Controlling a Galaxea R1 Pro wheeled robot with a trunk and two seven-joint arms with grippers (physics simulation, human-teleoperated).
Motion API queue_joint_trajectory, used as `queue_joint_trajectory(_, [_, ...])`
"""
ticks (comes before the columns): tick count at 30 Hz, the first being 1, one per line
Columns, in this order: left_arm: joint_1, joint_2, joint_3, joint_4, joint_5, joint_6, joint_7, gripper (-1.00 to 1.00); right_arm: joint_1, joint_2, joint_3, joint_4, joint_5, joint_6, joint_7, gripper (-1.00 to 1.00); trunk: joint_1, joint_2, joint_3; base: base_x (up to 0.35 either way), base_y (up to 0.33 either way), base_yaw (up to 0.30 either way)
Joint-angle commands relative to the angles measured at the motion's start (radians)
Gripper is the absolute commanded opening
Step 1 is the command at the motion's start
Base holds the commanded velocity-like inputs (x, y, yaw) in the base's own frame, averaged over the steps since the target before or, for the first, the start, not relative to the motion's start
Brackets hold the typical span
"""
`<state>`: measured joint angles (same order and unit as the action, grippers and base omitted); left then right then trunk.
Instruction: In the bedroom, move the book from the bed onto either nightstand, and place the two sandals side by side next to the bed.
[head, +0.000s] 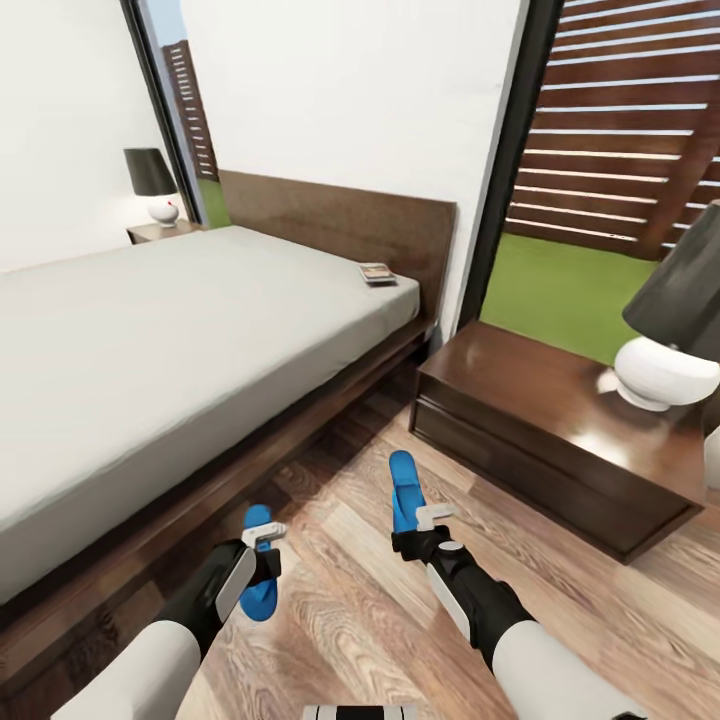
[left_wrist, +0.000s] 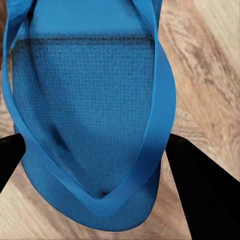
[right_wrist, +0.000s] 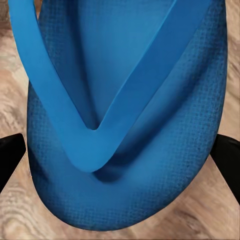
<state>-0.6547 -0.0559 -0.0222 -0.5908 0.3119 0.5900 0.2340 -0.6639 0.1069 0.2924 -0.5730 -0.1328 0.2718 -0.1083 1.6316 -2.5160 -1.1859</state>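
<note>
Two bright blue sandals are low over the wood floor beside the bed (head: 170, 340). My left gripper (head: 262, 545) is shut on the left sandal (head: 258, 590). In the left wrist view its black fingers (left_wrist: 200, 185) press both edges of that sandal (left_wrist: 90, 90). My right gripper (head: 425, 525) is shut on the right sandal (head: 404, 482), which points back toward me. Its fingers (right_wrist: 227, 160) touch both sides of the sandal's toe (right_wrist: 150, 190). The book (head: 378, 272) lies on the mattress near the headboard.
A white-based lamp with a dark shade (head: 668, 345) stands on the near nightstand. Beyond the bed's far side stands a second nightstand (head: 160, 232) with another lamp (head: 153, 185). Glass panels show lawn and a slat fence. Wood floor lies between bed and nightstand.
</note>
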Motion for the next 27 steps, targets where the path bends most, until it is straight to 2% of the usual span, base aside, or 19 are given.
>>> queue_joint_trajectory(1, [0.0, 0.0, -0.002, -0.001, 0.01, 0.004, 0.009, -1.0, 0.0, -0.001, 0.007, 0.009, -0.01, 0.005, -0.009, -1.0, 0.0, 0.0, -0.001, 0.025, -0.022, 0.233])
queue_joint_trajectory(6, [0.0, -0.003, -0.001, 0.018, 0.02, -0.011, 0.009, -1.0, 0.0, -0.001, 0.007, 0.033, -0.005, 0.003, -0.011, -1.0, 0.0, 0.0, -0.001, 0.004, -0.004, 0.237])
queue_joint_trajectory(12, [0.0, -0.007, -0.001, 0.123, 0.019, -0.051, 0.008, -1.0, 0.0, 0.0, 0.008, 0.038, -0.008, 0.002, -0.009, -1.0, 0.0, 0.0, -0.001, 0.0, 0.0, 0.234])
queue_joint_trajectory(13, [0.0, -0.007, -0.001, 0.155, 0.02, -0.07, 0.007, -1.0, 0.001, 0.003, 0.008, 0.041, -0.01, 0.002, -0.007, -1.0, 0.0, 0.0, -0.001, 0.0, 0.0, 0.08])
queue_joint_trajectory(14, [0.0, -0.01, -0.001, 0.199, 0.019, -0.125, 0.008, -1.0, 0.005, 0.007, 0.008, 0.073, -0.006, 0.001, -0.006, -1.0, 0.0, 0.0, -0.001, 0.0, 0.0, 0.013])
queue_joint_trajectory(16, [0.0, -0.01, -0.001, 0.207, 0.019, -0.141, 0.008, -1.0, 0.006, 0.008, 0.007, 0.087, -0.008, 0.001, -0.004, -1.0, 0.0, 0.0, -0.001, 0.0, 0.0, 0.006])
queue_joint_trajectory(27, [0.0, -0.012, 0.0, 0.21, 0.025, -0.148, 0.01, -1.0, 0.006, 0.008, 0.008, 0.093, -0.001, 0.006, -0.005, -1.0, 0.0, 0.0, -0.001, 0.0, 0.0, 0.268])
